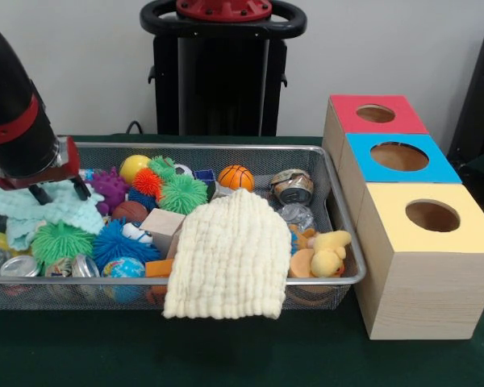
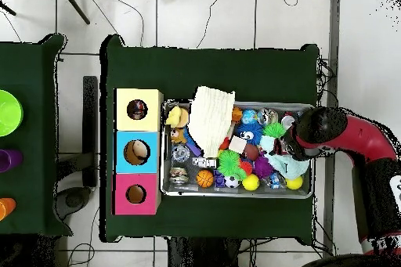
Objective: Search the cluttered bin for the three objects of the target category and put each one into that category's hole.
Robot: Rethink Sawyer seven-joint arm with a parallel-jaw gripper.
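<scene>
Hanging over the left end of the bin [image 1: 339,193] in the front view, the arm [image 1: 12,105] carries its gripper [image 1: 58,192] just above a mint cloth [image 1: 44,211]; two dark tips point down at the cloth, but whether they are apart or pinching it I cannot tell. A cream cloth [image 1: 230,262] drapes over the bin's front rim. Behind it lie a basketball [image 1: 235,176], a green spiky ball [image 1: 182,193], a wood block [image 1: 161,227], a can [image 1: 292,186] and a yellow plush [image 1: 329,252]. Beside the bin's right end stand three boxes, each with a round hole on top: red [image 1: 377,114], blue [image 1: 400,157], yellow [image 1: 432,216].

From overhead, the arm [image 2: 356,142] reaches in from the right and covers the bin's [image 2: 235,193] right end, partly hiding the gripper. The cream cloth [image 2: 210,115] overhangs the bin's upper rim. The three boxes stand in a column at the bin's left: yellow [image 2: 138,110], blue [image 2: 137,152], red [image 2: 136,194].
</scene>
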